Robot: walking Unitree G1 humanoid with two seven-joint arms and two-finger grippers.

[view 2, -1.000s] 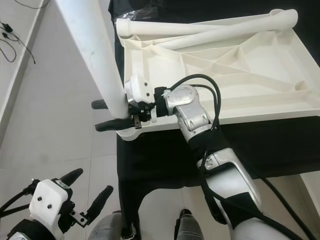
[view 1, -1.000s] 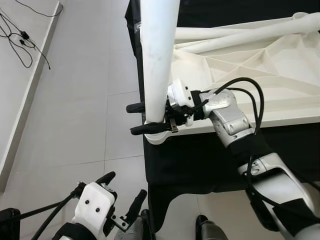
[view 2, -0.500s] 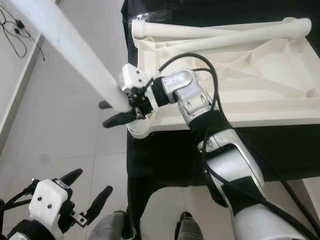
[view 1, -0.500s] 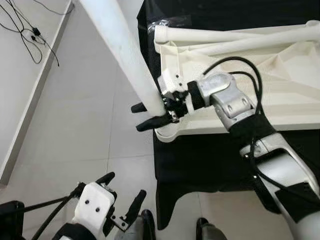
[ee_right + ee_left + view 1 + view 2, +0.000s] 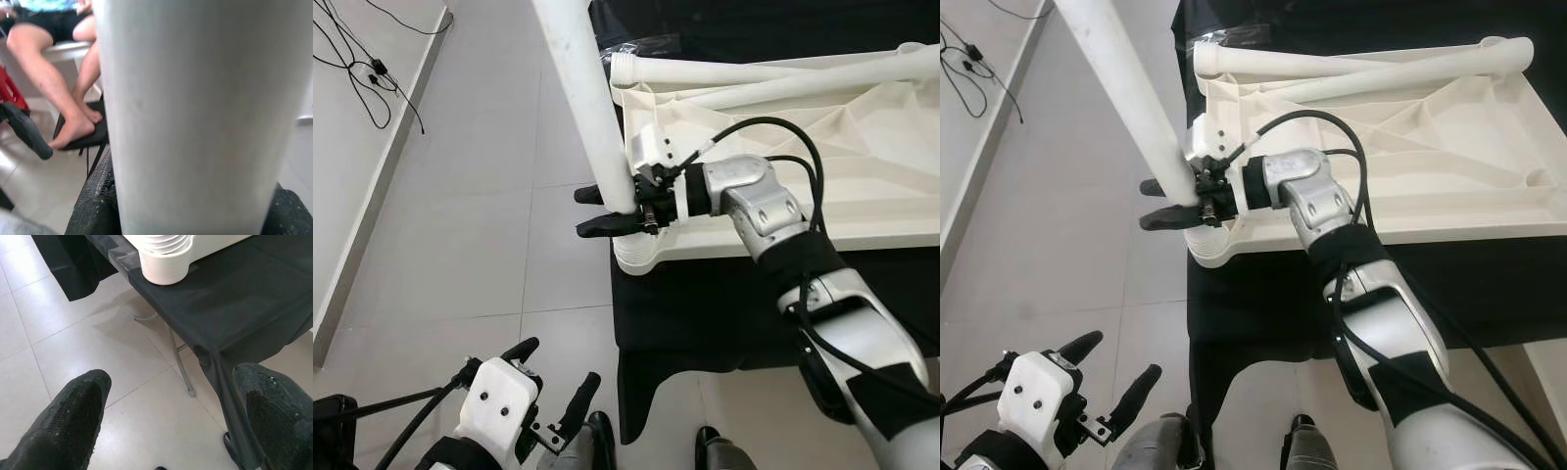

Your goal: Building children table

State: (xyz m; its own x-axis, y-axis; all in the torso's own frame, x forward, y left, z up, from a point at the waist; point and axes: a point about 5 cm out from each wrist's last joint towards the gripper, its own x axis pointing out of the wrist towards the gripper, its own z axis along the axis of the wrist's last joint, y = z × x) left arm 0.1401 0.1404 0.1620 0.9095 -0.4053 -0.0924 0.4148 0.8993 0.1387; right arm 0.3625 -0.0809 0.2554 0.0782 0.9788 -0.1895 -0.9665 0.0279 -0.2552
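My right pincer (image 5: 597,210) still squeezes the white table leg (image 5: 582,98), now tipped less than before, above the corner socket (image 5: 639,257) of the upside-down white table (image 5: 1449,147). Two more legs (image 5: 1332,67) lie inside it. My left pincer (image 5: 553,382) hangs open.

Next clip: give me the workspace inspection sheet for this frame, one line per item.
Surface: black-covered table, white tiled floor around it.
Job's things: white tabletop lying underside up on the black cloth; two loose legs across its far edge; one white leg held tilted at the near-left corner socket.
Clutter: clear plastic bag by the far corner.
Grippers: right gripper shut on the white leg; left gripper open, idle over the floor.
Cables: black wires along the wall; arm cable looping over the wrist.
Surroundings: a seated person's legs.
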